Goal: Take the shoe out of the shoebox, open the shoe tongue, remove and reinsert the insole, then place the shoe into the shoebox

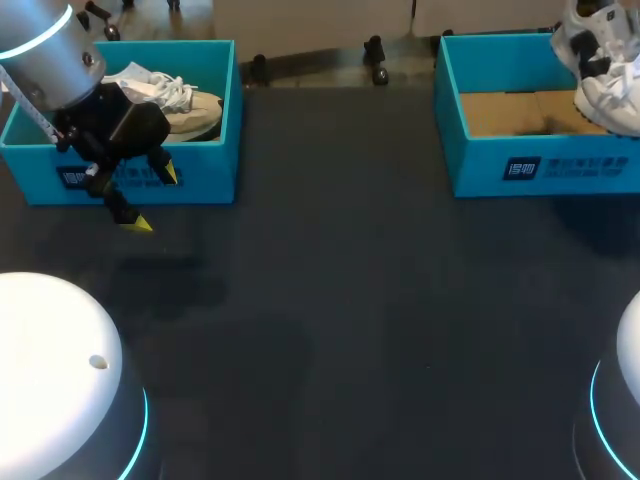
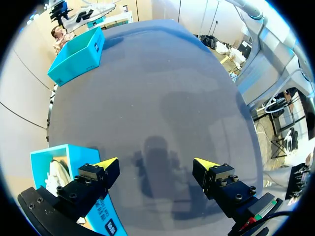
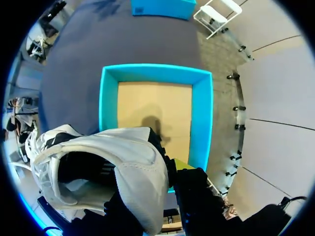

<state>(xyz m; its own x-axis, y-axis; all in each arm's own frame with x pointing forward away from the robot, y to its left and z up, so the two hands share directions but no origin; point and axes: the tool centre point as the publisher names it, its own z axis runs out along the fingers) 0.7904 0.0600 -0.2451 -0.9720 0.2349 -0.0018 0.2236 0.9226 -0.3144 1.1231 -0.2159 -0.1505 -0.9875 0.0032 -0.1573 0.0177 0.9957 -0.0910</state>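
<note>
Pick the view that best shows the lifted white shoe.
Right wrist view: the white shoe is large and close, opening visible. Head view crops it at the edge; left wrist view shows it tiny, far off.

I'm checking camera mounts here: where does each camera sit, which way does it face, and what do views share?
Head view: above and behind, looking down on the table; open left gripper shows.
Left wrist view: looks past the left gripper, across the table toward the far shoebox.
Right wrist view: looks down into that empty shoebox; the held white shoe mostly covers the right gripper.
Shared: all three show that shoebox and shoe.
</note>
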